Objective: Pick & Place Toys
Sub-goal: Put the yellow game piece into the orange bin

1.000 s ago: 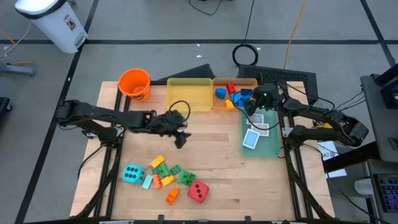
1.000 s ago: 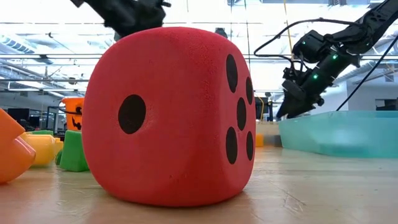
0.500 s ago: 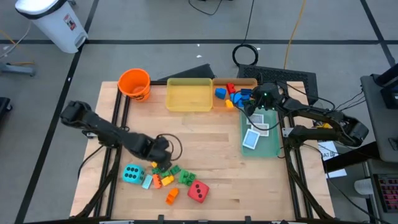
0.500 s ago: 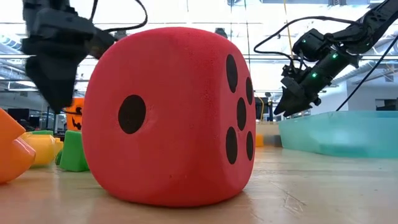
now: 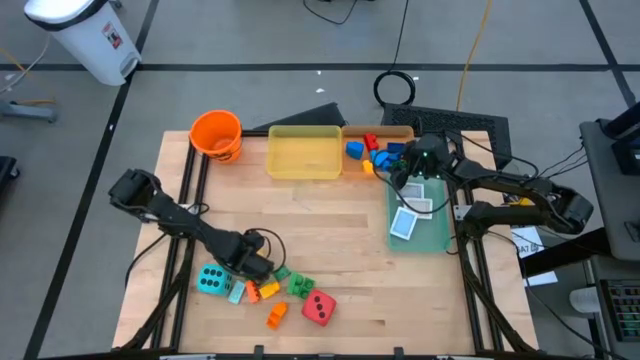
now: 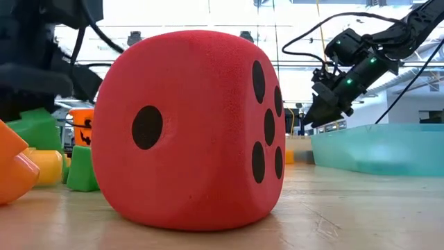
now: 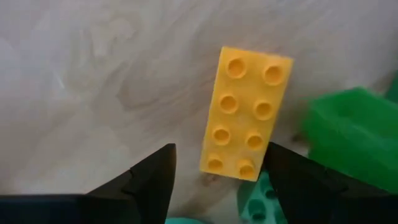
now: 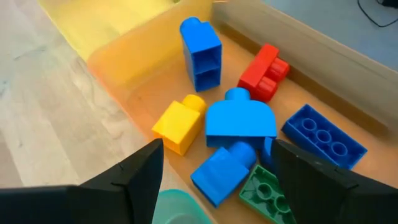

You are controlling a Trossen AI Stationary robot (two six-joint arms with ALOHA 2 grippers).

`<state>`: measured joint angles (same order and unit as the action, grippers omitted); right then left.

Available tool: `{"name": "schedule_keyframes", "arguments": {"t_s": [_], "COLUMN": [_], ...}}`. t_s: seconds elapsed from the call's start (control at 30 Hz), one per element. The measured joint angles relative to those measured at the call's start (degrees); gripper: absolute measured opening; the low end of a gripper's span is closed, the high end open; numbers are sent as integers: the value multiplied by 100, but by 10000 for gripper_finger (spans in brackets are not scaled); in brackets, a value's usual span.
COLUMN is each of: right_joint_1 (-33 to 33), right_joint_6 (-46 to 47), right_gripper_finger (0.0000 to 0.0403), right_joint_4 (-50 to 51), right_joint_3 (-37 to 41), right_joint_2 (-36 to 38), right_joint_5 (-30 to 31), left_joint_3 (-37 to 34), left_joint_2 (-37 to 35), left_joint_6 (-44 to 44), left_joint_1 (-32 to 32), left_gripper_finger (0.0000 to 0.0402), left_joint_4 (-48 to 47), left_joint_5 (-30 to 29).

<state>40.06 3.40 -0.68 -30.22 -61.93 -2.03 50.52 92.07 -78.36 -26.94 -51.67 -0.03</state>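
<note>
Left wrist view shows the left gripper spread wide over a yellow brick lying flat on the table. A second ago it was up by the yellow tray; now it has swung down to the toy pile at 7 o'clock, so I think a grab comes next. The right gripper, jaws apart and empty, hangs over the bricks in the orange tray at 1 o'clock. I can read no writing.

Your high view looks straight down on the whole surface. Your low view sits right against the red die, seen lower centre from above. Each wrist view looks closely down on bricks.
</note>
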Motion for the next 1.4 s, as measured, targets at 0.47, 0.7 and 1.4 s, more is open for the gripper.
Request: {"name": "schedule_keyframes", "arguments": {"t_s": [0.47,0.7,1.4], "right_joint_1": [-45,-45,-1593], "right_joint_6": [39,37,-937], "right_gripper_finger": [261,259,258], "right_joint_4": [-90,-176,-1390], "right_joint_3": [0,0,-2], "right_joint_2": [0,0,-10], "right_joint_5": [20,11,-1764], "left_joint_3": [-560,-567,-162], "left_joint_2": [-31,-141,-268], "left_joint_6": [633,1623,7356], "left_joint_1": [275,828,2737], "left_gripper_finger": [221,143,143], "left_joint_4": [1153,1175,6698], "left_joint_5": [-228,-616,-879]}}
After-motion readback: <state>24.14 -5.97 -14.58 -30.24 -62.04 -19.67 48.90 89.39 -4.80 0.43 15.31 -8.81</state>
